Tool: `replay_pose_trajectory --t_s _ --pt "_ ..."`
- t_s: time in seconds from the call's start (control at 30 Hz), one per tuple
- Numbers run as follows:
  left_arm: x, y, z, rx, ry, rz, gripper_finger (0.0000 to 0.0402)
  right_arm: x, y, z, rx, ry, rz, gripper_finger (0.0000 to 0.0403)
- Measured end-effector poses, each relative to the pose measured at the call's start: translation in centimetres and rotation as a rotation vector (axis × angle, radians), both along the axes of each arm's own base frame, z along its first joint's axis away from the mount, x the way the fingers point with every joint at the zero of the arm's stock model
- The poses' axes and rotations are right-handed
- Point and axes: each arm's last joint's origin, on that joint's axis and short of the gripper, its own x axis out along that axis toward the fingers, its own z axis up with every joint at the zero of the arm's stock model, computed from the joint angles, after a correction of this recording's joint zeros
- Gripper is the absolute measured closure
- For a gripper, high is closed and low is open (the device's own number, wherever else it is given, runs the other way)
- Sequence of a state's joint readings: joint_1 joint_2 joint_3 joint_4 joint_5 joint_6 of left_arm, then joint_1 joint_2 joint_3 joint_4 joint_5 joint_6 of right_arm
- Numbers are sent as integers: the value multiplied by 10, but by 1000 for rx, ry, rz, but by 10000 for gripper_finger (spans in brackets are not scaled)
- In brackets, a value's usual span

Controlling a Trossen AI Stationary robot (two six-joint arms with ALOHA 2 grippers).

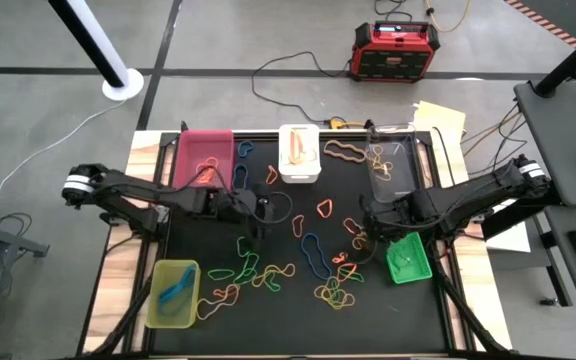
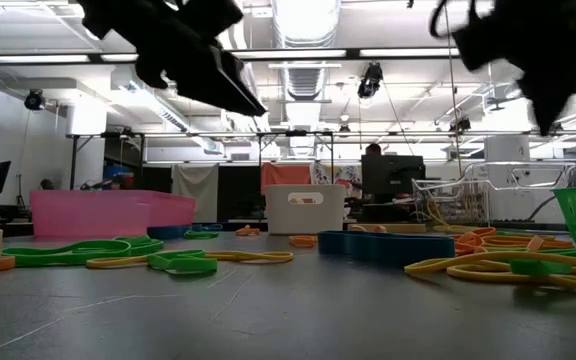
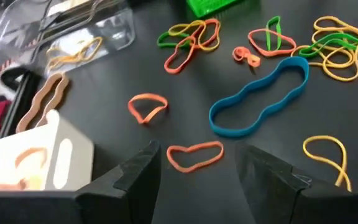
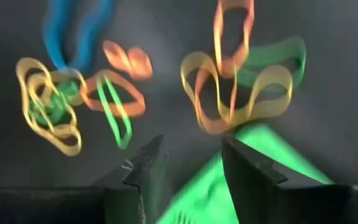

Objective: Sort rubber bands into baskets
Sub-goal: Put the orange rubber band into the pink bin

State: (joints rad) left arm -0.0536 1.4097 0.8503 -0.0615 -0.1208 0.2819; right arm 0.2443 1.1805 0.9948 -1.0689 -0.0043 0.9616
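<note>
Black worktop (image 1: 298,325) strewn with rubber bands (image 1: 308,262); baskets (image 1: 204,152) ring its edges; red-and-black power box (image 1: 396,50) on the floor behind, cables trailing; no legible writing; left end effector (image 3: 197,171) fingers apart above an orange band (image 3: 194,155); right end effector (image 4: 191,163) parted beside the bright green basket (image 1: 408,260).

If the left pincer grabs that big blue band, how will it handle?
The big blue band stands on edge, wavy, on the mat, so it is probably floppy and would sag once lifted. It looks light. The open left pincer would likely need one edge.
</note>
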Motion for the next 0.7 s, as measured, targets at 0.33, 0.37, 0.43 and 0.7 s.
replay_pose_trajectory --t_s 0.33,0.37,0.43,0.7 --pt "35 -2 -65 90 127 -114 214 28 -4 16 -282 -301 203 250" --pt "38 -2 -70 90 126 -130 214 30 -4 16 -292 -317 221 250" --pt "44 -3 -79 73 123 -157 214 32 -4 16 -315 -336 245 252" --pt "60 -3 -99 30 138 -150 214 33 -5 14 -366 -346 268 250"
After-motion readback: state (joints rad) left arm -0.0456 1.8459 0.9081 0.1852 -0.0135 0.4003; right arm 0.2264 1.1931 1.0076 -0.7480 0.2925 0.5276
